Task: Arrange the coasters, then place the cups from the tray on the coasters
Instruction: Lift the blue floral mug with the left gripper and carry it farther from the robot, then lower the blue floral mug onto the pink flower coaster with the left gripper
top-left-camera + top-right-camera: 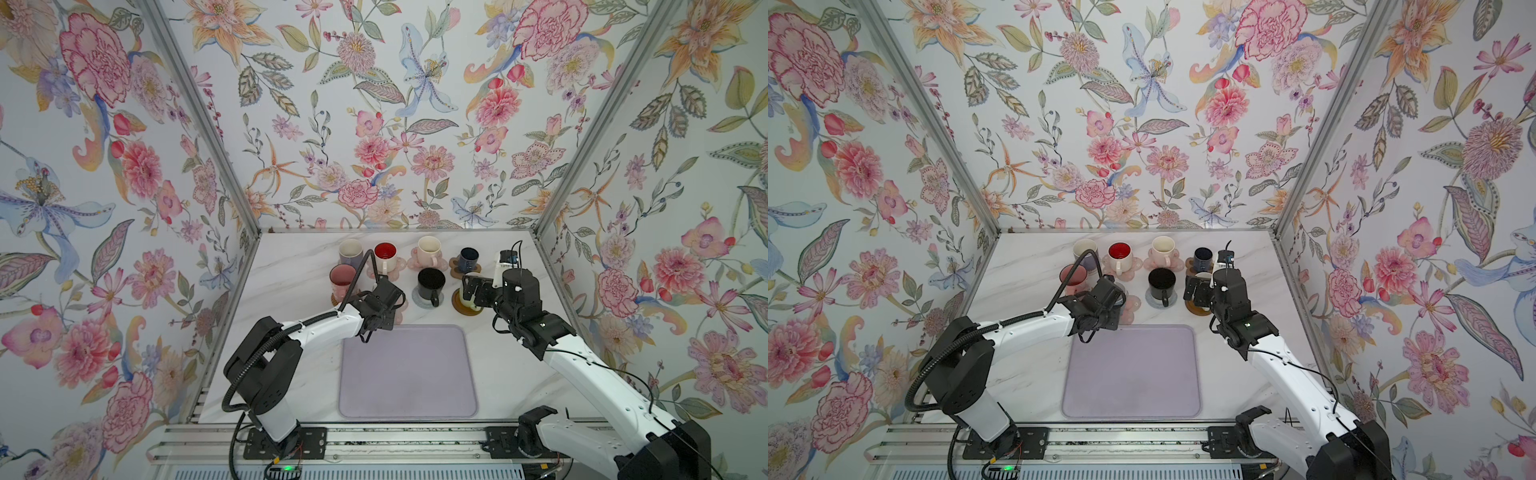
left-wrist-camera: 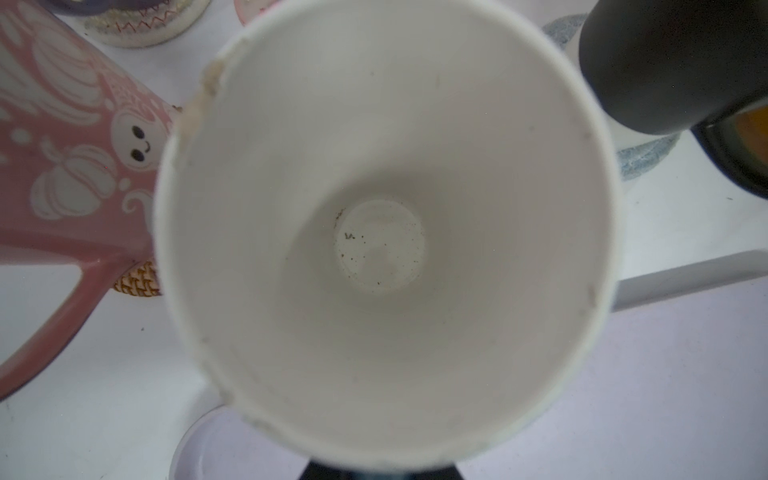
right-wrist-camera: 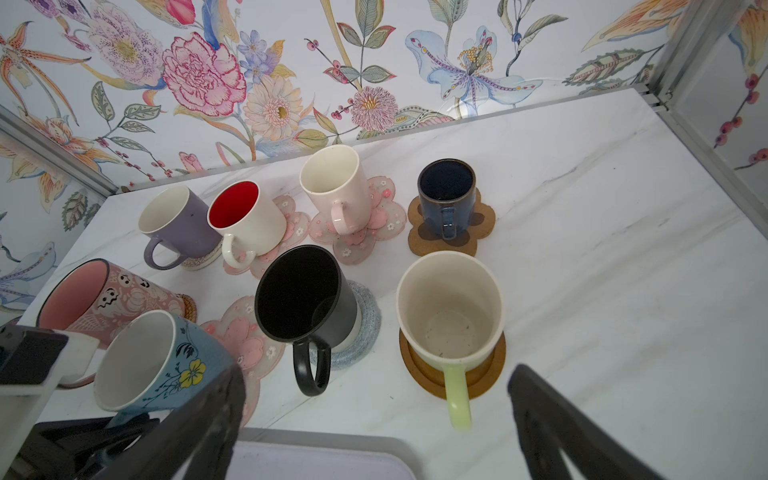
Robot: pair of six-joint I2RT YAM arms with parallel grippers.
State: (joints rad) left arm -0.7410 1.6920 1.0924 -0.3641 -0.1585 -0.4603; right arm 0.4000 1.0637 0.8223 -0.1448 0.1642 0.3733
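Blue mug (image 3: 166,365), mouth up, in left claw (image 1: 384,305) beside pink mug (image 3: 112,299)

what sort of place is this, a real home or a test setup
Probably a staged robot test cell, not a home: floral wallpaper panels framed by aluminium posts, two arms bolted to a rail, and a marble-look table.

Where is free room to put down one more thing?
Bare marble right of the navy mug and green mug, up to the wall. The tray is bare too. Crowded: between the mugs, around the blue mug in the left gripper.
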